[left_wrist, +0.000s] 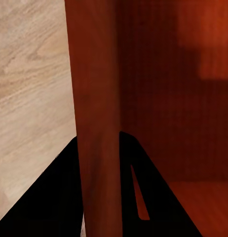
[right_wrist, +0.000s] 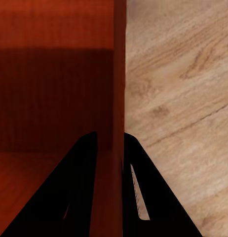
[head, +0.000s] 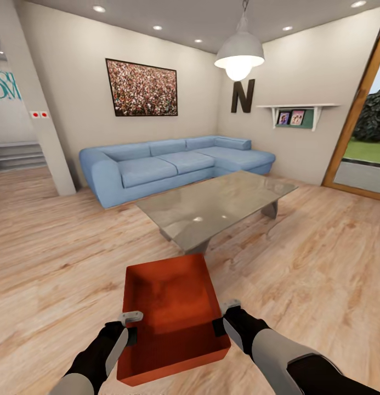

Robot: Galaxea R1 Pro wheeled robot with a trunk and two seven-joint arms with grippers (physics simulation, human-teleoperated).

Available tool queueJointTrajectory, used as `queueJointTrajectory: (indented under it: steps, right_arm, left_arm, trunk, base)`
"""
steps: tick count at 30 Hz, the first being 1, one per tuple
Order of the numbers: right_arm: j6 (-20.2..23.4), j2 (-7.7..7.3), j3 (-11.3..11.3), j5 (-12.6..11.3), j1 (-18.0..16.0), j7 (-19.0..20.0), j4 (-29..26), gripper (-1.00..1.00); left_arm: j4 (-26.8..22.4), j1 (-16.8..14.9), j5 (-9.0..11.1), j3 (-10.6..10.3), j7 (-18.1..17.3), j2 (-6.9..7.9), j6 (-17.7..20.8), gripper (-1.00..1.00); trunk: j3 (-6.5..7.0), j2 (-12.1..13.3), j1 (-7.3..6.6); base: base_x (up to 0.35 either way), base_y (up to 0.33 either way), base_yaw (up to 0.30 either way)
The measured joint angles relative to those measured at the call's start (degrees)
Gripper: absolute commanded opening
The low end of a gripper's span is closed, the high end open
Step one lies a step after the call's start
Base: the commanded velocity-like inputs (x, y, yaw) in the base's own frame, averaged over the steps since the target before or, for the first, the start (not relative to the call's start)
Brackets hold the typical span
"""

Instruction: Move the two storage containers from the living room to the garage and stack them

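Note:
One red-orange storage container, a lidless deep box, hangs low in front of me over the living room's light wood planks. My left gripper is shut on its left wall and my right gripper is shut on its right wall. In the left wrist view the ribbed wall runs between the dark fingers of the left gripper. The right wrist view shows the other wall pinched in the right gripper. The box is empty. The garage is out of view.
A grey low table stands just beyond the box, with a blue corner sofa behind it. A white pillar and a low grey shelf unit are at the left. A wood-framed glass door is at the right. Open plank floor lies on both sides.

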Motion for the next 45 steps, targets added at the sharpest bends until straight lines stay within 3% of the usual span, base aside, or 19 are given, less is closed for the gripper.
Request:
queueJointTrajectory:
  steps: [30, 45]
  right_arm:
    - [-0.01, 0.0, 0.01, -0.05, 0.0, 0.01, 0.03, -1.0]
    - [-0.01, 0.0, 0.03, -0.04, 0.0, 0.01, 0.0, -1.0]
  left_arm:
    - [-0.01, 0.0, 0.05, -0.01, 0.0, 0.02, 0.01, -1.0]
    - [-0.02, 0.0, 0.05, -0.01, 0.0, 0.02, 0.01, -1.0]
  trunk:
    - [1.59, 0.0, 0.0]
    - [2.28, 0.0, 0.0]
  base:
    - [0.0, 0.0, 0.248]
    - [0.0, 0.0, 0.161]
